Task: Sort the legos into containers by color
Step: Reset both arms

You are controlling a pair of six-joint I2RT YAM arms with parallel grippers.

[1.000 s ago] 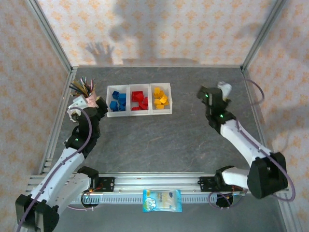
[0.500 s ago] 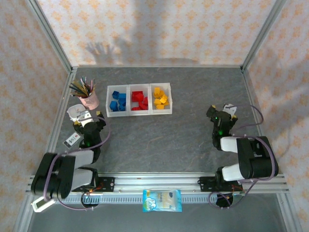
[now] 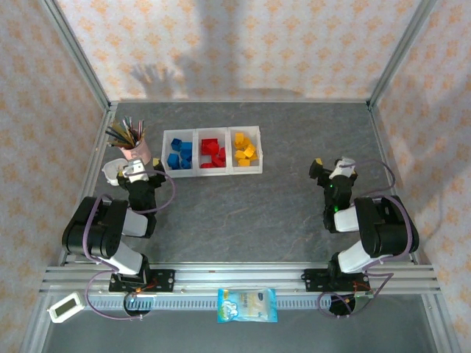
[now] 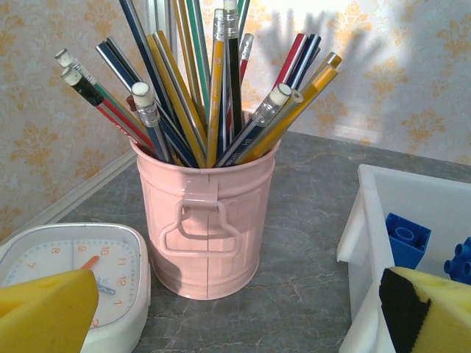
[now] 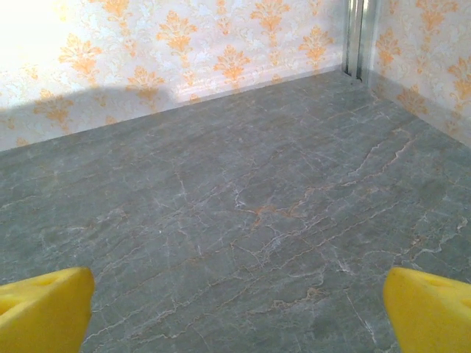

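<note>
The containers [image 3: 212, 170] stand in a row at the back left of the table, three joined white bins. The left bin holds blue legos [image 3: 179, 153], the middle one red legos [image 3: 213, 153], the right one yellow legos [image 3: 246, 151]. My left gripper [image 3: 136, 175] hovers above the table, left of the bins, open and empty. In the left wrist view it [image 4: 243, 316] faces the pink pencil cup, with a bin wall [image 4: 364, 220] and a blue lego [image 4: 405, 239] at the right. My right gripper [image 3: 335, 170] is open over bare table [image 5: 239, 309] on the right side.
A pink cup of pencils [image 3: 132, 147] and a small white clock [image 3: 112, 170] stand close to the left gripper. The clock [image 4: 66, 272] lies beside the cup [image 4: 206, 213]. A snack bag [image 3: 247, 304] lies on the front rail. A small white device [image 3: 65, 307] sits front left.
Both arms have folded back toward their bases. The left gripper has come down beside the cup, and the right gripper has pulled nearer and lower. Both stay open.
</note>
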